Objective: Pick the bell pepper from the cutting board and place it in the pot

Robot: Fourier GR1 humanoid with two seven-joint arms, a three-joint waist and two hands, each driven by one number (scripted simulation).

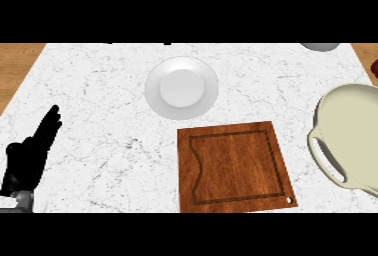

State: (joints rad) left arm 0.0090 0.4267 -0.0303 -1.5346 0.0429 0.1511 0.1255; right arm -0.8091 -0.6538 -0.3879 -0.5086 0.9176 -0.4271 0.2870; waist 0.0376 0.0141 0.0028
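The wooden cutting board (pixel 235 166) lies in the lower middle of the marble counter, and nothing rests on it. At the right edge stands the cream pot (pixel 330 111), cut off by the view, with a loop handle (pixel 328 161) facing the board. No bell pepper shows on the board or in the visible part of the pot. My left hand (pixel 28 152) rests at the far left edge, fingers straight and pointing up, open and holding nothing. My right hand is out of view.
A white plate (pixel 181 88) sits behind the board, near the counter's middle. A grey rounded object (pixel 320 46) peeks in at the top right. A small dark red shape (pixel 374 65) shows at the right edge; what it is cannot be told.
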